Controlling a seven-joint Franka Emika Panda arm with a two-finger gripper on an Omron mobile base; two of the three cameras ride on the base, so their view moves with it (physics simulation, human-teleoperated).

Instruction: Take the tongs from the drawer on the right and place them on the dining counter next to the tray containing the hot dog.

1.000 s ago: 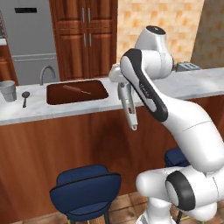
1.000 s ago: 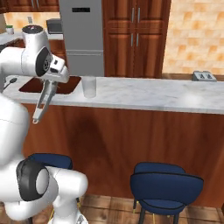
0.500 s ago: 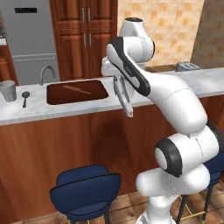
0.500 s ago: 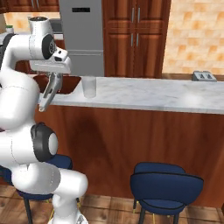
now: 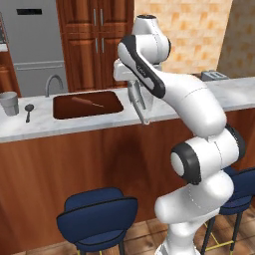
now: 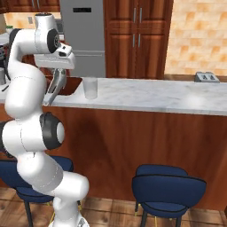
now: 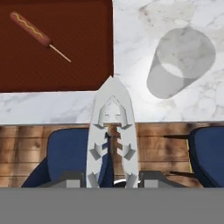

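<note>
My gripper [image 5: 135,92] [image 6: 58,76] [image 7: 113,179] is shut on the silver-grey tongs [image 5: 141,110] [image 6: 49,95] [image 7: 112,127], which hang from it joined end down. They hover over the front edge of the dining counter [image 5: 199,99] [image 6: 155,95] [image 7: 52,107], just off the near corner of the dark reddish-brown tray [image 5: 107,108] [image 6: 74,84] [image 7: 65,65]. I cannot tell whether the tongs touch the marble. The hot dog [image 5: 87,102] [image 7: 30,29] lies on a stick in the tray's far part.
A clear glass [image 6: 90,88] [image 7: 181,61] stands on the counter beside the tongs. A grey cup [image 5: 9,103] and a small dark spoon [image 5: 28,111] sit past the tray, a toaster [image 5: 215,75] [image 6: 206,77] at the other end. Blue stools [image 5: 97,211] [image 6: 168,181] stand below.
The arm has swung upright and carried the tongs a little up and in toward the counter edge beside the tray. The base and the things on the counter have stayed put.
</note>
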